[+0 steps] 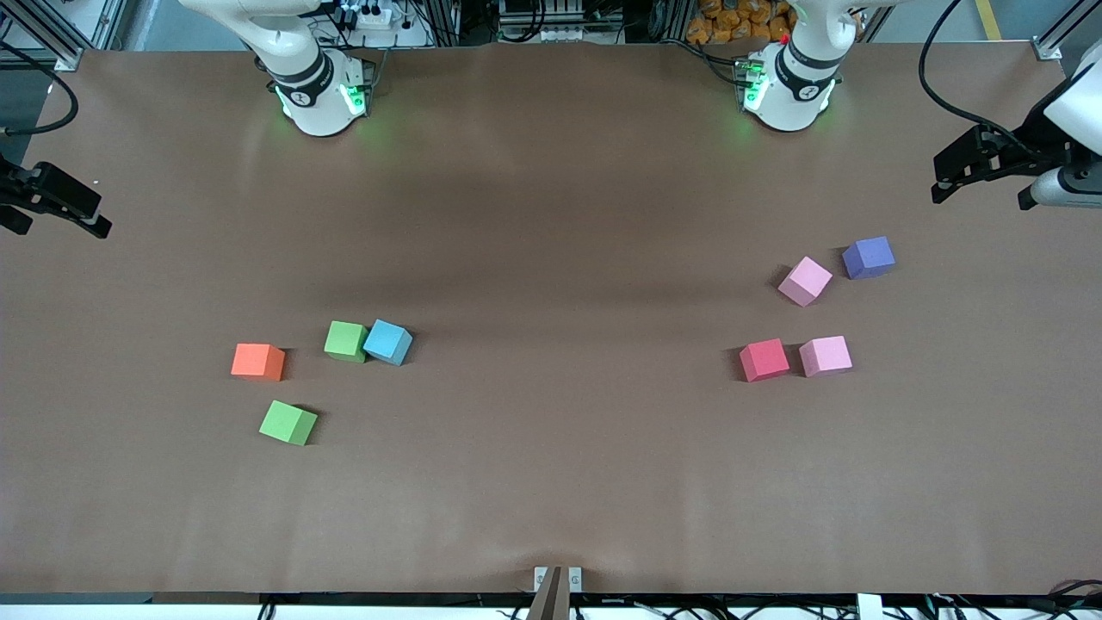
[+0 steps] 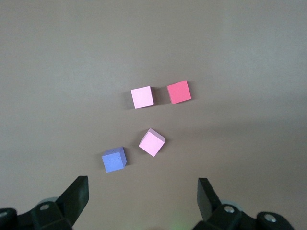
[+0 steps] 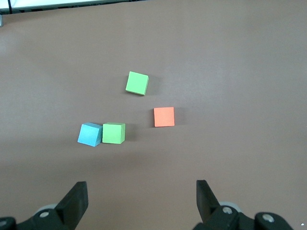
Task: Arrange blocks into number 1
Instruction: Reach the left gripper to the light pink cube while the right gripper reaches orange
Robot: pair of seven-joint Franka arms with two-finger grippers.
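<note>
Toward the right arm's end of the table lie an orange block (image 1: pixel 257 361), a green block (image 1: pixel 346 341) touching a blue block (image 1: pixel 387 342), and a second green block (image 1: pixel 287 423) nearest the front camera. Toward the left arm's end lie a purple block (image 1: pixel 868 257), a tilted pink block (image 1: pixel 805 281), a red block (image 1: pixel 764 359) and another pink block (image 1: pixel 826 356) beside it. My left gripper (image 2: pixel 142 191) hangs open high over the table's end, empty. My right gripper (image 3: pixel 141 194) hangs open and empty over the other end.
The two arm bases (image 1: pixel 314 86) (image 1: pixel 788 86) stand along the table edge farthest from the front camera. Brown table surface (image 1: pixel 551 387) stretches bare between the two block groups. A small bracket (image 1: pixel 557 581) sits at the table edge nearest the front camera.
</note>
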